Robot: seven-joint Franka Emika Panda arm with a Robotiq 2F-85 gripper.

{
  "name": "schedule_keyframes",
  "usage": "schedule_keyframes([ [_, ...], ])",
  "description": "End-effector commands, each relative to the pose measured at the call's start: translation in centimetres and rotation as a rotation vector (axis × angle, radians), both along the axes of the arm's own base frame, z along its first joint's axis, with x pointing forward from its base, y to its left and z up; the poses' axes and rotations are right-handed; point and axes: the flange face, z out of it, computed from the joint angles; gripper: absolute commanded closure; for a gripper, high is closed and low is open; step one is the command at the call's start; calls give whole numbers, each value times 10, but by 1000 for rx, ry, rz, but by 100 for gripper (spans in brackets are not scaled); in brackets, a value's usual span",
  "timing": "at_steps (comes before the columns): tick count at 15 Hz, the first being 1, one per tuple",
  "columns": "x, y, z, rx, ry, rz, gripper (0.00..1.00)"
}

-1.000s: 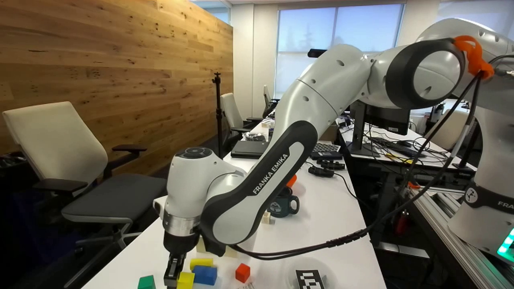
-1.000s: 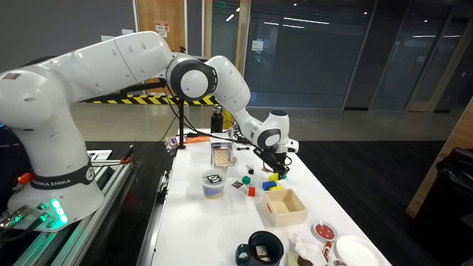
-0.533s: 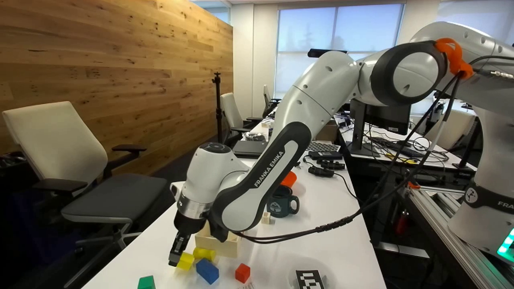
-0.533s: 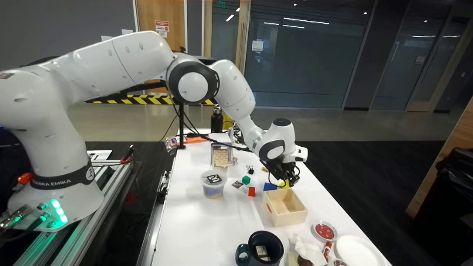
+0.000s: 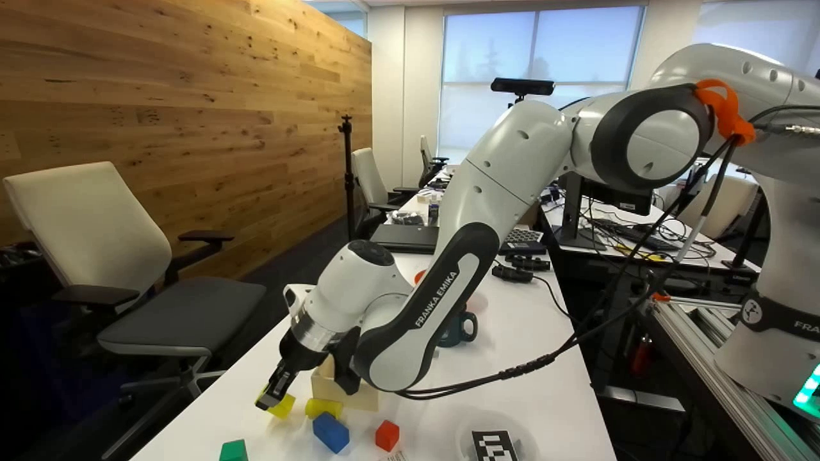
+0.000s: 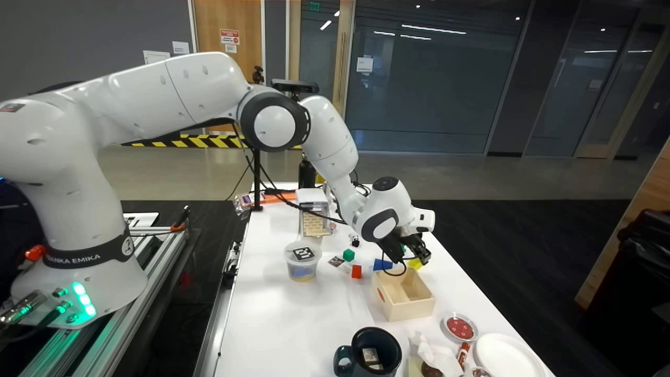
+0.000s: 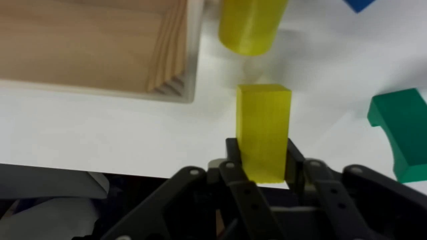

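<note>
Gripper [image 7: 262, 150] has the yellow block [image 7: 263, 120] clamped, a finger on each side, jaws apart only by the block's width. Block pokes past the fingertips toward 12 in the wrist view. In both exterior views the gripper leans over; can't tell if the block touches the table [image 7: 116, 133].

Clock from block, wrist view: box [image 7: 83, 50] at 10, nearest corner close, not touching. Yellow cylinder [image 7: 250, 26] at 12, gap between, box wall just beside it at its 9. Green arch [image 7: 402, 130] at 3, well apart. Blue piece [image 7: 359, 4] at 1, corner only.

Table edge runs from between 8 and 9 round to 6, close at 6. Room to move: table strip at 9 between box and edge, wider patch at 2.

In an exterior view, red cube [image 5: 387, 435] is past the blue piece, between 3 and 4 from the block. In an exterior view, clock from box: tub [image 6: 302, 268] at 9, mug [image 6: 375, 336] at 7, plate [image 6: 507, 356] at 4.

Table white, flat. In an exterior view, plank wall [image 5: 192, 115] at 10, windows [image 5: 564, 48] at 1, chair [image 5: 182, 314] at 9.
</note>
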Motion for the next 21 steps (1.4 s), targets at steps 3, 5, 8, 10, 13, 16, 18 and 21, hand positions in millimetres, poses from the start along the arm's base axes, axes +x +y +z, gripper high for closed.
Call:
schedule_keyframes([
  [3,-9,57,20,20,-112,-89,91],
  [5,-15,86,31,29,-145,-135,91],
  [8,-19,115,56,48,-207,-240,91],
  [10,-17,122,67,41,-248,-308,91],
  [13,-13,118,67,17,-244,-377,91],
  [16,-10,120,55,57,-168,-282,91],
  [18,-8,118,44,80,-125,-249,91],
  [21,2,107,42,88,-99,-205,91],
])
